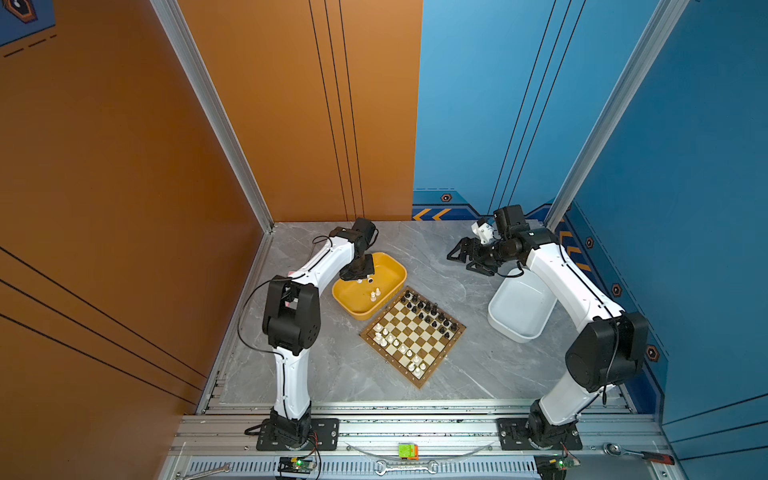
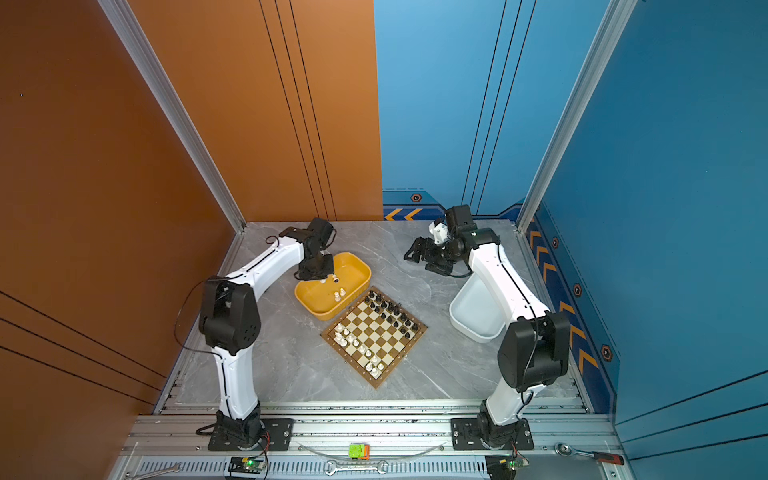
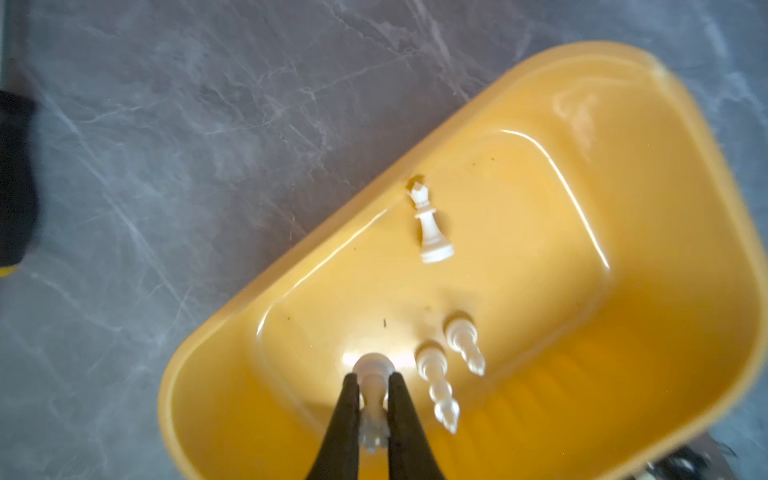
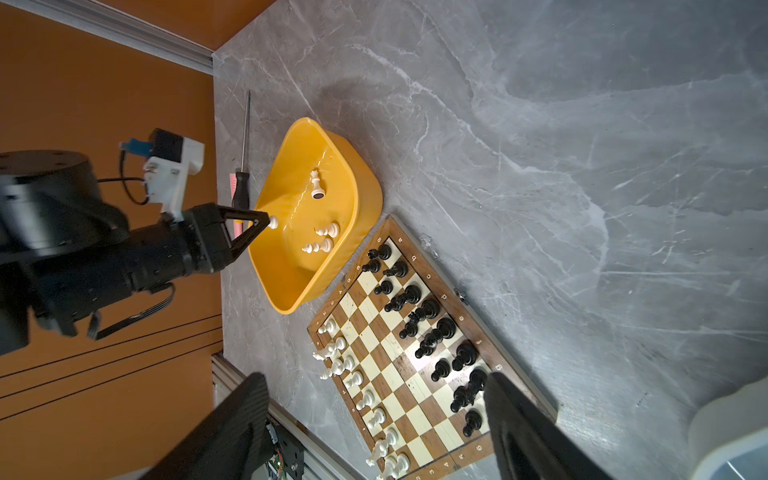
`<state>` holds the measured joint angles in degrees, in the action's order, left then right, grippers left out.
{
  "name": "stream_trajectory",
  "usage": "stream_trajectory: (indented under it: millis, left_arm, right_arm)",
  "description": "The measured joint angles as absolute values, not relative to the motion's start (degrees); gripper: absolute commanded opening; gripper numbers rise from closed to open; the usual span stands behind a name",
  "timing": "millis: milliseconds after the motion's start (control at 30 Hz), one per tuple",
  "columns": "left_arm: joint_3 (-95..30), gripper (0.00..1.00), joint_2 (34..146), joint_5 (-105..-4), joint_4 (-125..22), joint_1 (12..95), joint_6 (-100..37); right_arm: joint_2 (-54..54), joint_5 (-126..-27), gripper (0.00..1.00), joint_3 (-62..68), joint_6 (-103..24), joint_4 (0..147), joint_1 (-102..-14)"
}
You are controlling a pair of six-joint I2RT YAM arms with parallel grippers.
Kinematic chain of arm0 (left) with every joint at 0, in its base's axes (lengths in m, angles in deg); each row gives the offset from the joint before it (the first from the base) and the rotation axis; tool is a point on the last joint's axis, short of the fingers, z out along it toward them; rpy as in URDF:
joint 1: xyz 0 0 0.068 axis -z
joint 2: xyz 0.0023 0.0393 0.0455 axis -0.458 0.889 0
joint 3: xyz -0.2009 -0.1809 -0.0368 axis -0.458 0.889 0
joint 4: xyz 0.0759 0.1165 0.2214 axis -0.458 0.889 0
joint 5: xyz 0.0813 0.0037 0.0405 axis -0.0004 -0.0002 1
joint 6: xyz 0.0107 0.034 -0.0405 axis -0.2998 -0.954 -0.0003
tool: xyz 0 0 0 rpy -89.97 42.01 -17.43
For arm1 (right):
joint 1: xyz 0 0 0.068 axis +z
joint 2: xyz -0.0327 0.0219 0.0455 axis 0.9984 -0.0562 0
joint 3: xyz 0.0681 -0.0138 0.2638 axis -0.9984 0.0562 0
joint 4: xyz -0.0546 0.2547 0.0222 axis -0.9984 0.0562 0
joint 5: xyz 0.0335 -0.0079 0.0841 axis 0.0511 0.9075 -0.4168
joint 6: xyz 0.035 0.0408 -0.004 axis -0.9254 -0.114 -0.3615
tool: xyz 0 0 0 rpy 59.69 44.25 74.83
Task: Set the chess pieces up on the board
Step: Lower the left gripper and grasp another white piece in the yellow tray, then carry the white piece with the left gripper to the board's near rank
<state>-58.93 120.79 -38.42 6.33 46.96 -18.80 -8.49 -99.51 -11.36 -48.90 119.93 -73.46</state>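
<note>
My left gripper (image 3: 373,384) is shut on a white chess piece (image 3: 372,409), gripping its stem over the yellow tray (image 3: 665,291); in a top view the gripper (image 1: 360,277) is at the tray's far-left side. Inside the tray a white queen (image 3: 430,224) lies on its side and two white pieces (image 3: 440,384) stand close together. The board (image 1: 415,347) lies mid-table, with black pieces (image 1: 430,313) along its far right side and white pieces (image 1: 388,338) along its near left side. My right gripper (image 1: 462,258) hangs open and empty above the table's back right.
A white tray (image 1: 513,332) sits under the right arm, right of the board. A screwdriver (image 4: 245,158) lies on the table beside the yellow tray (image 4: 291,291). A wrench (image 1: 405,467) and a ratchet (image 1: 640,455) rest on the front rail.
</note>
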Motion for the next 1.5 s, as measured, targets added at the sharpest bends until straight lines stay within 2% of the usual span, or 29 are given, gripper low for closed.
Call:
stream_trajectory:
  millis: [233, 500, 667, 1033, 1500]
  left_arm:
    - [-48.3, 0.08, 106.52, -37.94, 6.22, 51.29, -16.11]
    - [-32.74, 0.1, 97.27, -36.54, 6.22, 60.77, -9.88]
    - [-24.83, 0.11, 91.61, -36.5, 4.34, 61.67, -5.86]
    - [-22.03, 0.12, 96.02, -36.94, -1.52, 65.54, -3.31]
    - [-22.01, 0.13, 100.48, -36.94, -3.62, 65.74, -4.57]
  right_arm:
    - [-7.6, -99.97, 0.84, -9.46, -48.9, 119.91, -71.23]
    - [-5.46, -100.8, 0.84, -8.04, -48.7, 120.17, -69.06]
    - [-4.82, -100.78, 0.84, -8.06, -48.18, 121.79, -68.93]
    - [1.06, -100.74, 0.84, -6.62, -47.58, 123.5, -68.91]
    - [5.04, -98.79, 0.84, -2.44, -47.61, 124.24, -68.93]
